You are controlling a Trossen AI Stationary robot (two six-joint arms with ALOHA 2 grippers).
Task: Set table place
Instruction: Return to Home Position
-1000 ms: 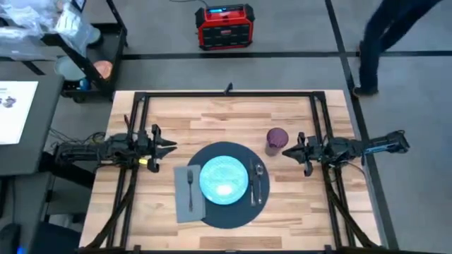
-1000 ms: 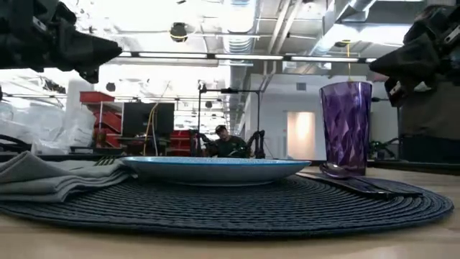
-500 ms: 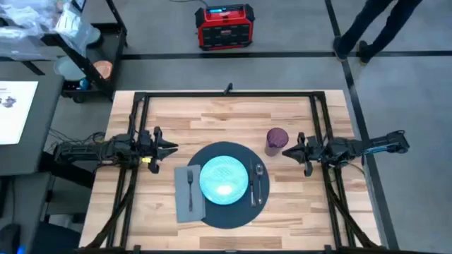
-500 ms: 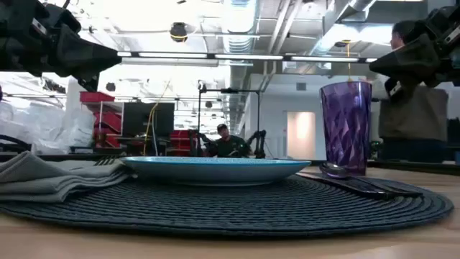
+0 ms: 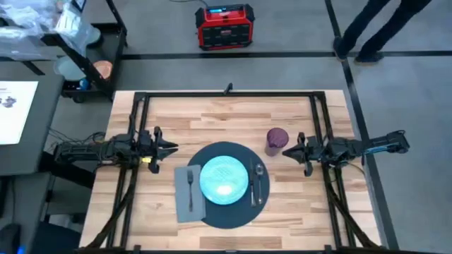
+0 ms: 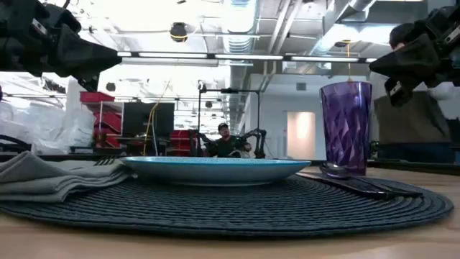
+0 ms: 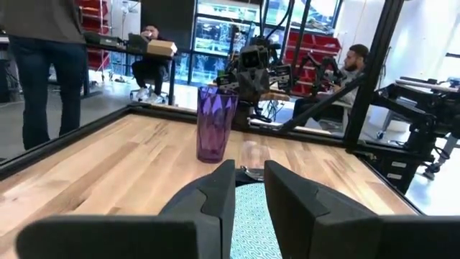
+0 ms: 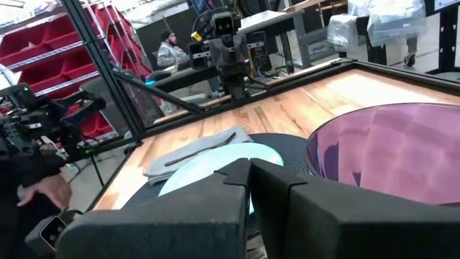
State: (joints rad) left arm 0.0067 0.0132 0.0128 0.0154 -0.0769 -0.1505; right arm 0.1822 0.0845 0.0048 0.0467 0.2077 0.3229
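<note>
Little has shifted vs. 1 s ago. In the low view the left end effector (image 5: 173, 148) sits a touch differently, and the right end effector (image 5: 286, 151) has barely moved. A person (image 5: 367, 32) at upper right of the high view has stepped along.

Layout: the place mat (image 5: 226, 220) lies at ctr-bottom of the bench (image 5: 212, 116). It carries the blue plate (image 5: 224, 181), w/ a spoon (image 5: 259, 180) on the mat's right part. The napkin (image 5: 185, 204) w/ fork (image 5: 190, 185) overlaps the mat's left edge. The purple cup (image 5: 276, 139) stands upright just off the mat's upper right.

Step in hand (judged): retreat to rest pos. It is best done by lifting first, then drawing each arm straight back toward its own side of the frame, w/ no sweep across the setting. The right tip points at the cup from just beside it, so it should back away along its own axis and not swing.

End effectors: on the left, the fingers show a narrow slot between them and hold nothing. On the right, the fingers meet tip to tip and are empty. Neither touches any item, and both hang above bench level.
</note>
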